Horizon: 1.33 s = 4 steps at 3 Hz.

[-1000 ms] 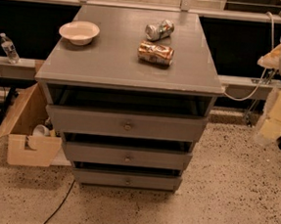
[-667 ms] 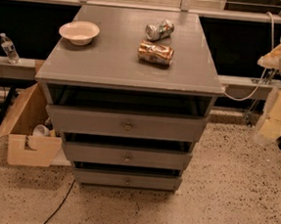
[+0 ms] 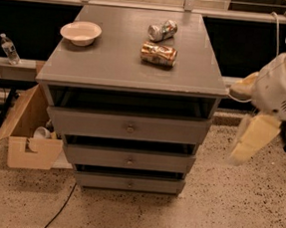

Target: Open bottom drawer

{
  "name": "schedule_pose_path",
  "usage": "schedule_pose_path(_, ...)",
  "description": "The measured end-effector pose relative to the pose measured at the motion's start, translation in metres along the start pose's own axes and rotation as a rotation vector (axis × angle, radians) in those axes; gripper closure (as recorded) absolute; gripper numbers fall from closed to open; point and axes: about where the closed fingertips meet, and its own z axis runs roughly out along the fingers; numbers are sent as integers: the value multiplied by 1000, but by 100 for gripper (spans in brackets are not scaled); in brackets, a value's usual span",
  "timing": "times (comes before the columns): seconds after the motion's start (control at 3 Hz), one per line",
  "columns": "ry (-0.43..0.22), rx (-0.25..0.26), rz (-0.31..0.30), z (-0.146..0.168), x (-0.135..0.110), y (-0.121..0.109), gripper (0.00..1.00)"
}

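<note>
hovering gripper [image 3: 251, 141], right of top drawer

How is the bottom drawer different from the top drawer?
The bottom drawer has a slimmer front than the top drawer. The bottom drawer sits just above the floor; the top drawer sits right under the cabinet top. Both are grey with a small round knob in the middle. The gripper hangs off to the right, touching neither.

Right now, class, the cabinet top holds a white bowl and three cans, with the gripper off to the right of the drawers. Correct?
No: the camera view shows two cans, a silver can and a brown can, with the white bowl on the cabinet top. The gripper is indeed right of the drawers.
</note>
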Motion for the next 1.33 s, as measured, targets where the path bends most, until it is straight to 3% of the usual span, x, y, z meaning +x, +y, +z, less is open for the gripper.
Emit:
schedule_pose_path(0.33, -131, -94, 56, 81, -9, 24, 0)
schedule_pose_path(1.0, -172, -89, 79, 108, -11, 24, 0)
schedule_pose_path(1.33, -239, -124, 90, 148, -3, 27, 0)
